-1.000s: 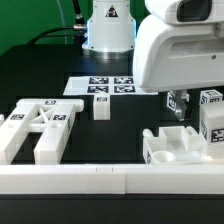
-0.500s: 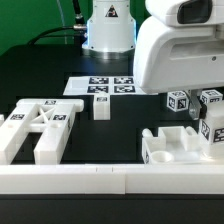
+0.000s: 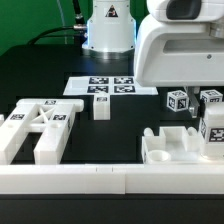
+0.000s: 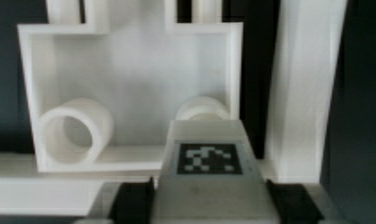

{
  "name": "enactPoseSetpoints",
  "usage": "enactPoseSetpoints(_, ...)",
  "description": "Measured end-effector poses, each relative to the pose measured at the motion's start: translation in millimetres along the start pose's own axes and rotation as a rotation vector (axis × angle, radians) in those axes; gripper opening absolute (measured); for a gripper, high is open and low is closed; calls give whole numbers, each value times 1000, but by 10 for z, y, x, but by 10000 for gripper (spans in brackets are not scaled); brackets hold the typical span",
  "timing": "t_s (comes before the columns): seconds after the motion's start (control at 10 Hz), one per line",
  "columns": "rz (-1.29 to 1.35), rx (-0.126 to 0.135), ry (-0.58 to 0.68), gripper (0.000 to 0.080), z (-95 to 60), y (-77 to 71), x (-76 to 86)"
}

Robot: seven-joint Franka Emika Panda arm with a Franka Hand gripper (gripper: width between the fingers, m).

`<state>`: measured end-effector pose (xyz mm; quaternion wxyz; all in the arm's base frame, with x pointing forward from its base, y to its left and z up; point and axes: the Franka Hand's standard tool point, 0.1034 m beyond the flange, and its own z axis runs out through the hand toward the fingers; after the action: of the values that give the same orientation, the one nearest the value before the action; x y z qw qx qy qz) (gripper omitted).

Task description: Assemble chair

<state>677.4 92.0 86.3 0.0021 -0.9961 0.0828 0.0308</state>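
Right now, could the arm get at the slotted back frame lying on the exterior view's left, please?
Probably not at once: its jaws look shut on a tagged bar leg standing in the seat block's socket. The back frame lies open, nothing over it, so freeing the jaws should suffice.

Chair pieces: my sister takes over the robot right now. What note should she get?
Gripper: shut on a bar leg, in the seat block's socket.
Parts: the seat block is at the exterior view's right, with a tall tagged part standing in its socket. The slotted back frame is at the left. A short tagged part stands near the marker board.
Done: one leg is set in the seat block's socket.
Left: fit the legs and back frame to the seat.
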Motion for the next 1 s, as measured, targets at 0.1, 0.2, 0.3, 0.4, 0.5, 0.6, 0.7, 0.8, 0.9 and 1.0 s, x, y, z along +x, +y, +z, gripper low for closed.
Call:
enactPoseSetpoints(0.1, 102, 2, 7, 295, 5, -19, 2)
enactPoseSetpoints(0.2, 170, 4, 14, 295, 5, -31, 11)
enactPoseSetpoints(0.3, 310, 26, 26, 295, 17, -46, 25)
enactPoseSetpoints(0.4, 414, 35, 21, 295, 20, -52, 21)
enactPoseSetpoints(0.5, 525, 45, 16, 295, 23, -57, 23)
enactPoseSetpoints(0.6, 627, 57, 15, 295, 24, -65, 30)
enactPoseSetpoints(0.7, 741, 62, 17, 295, 25, -77, 38)
enactPoseSetpoints(0.8, 800, 63, 16, 295, 24, -81, 39)
enactPoseSetpoints(0.9, 845, 63, 14, 322, 26, -86, 38)
enactPoseSetpoints(1.0, 830, 62, 15, 322, 31, -86, 36)
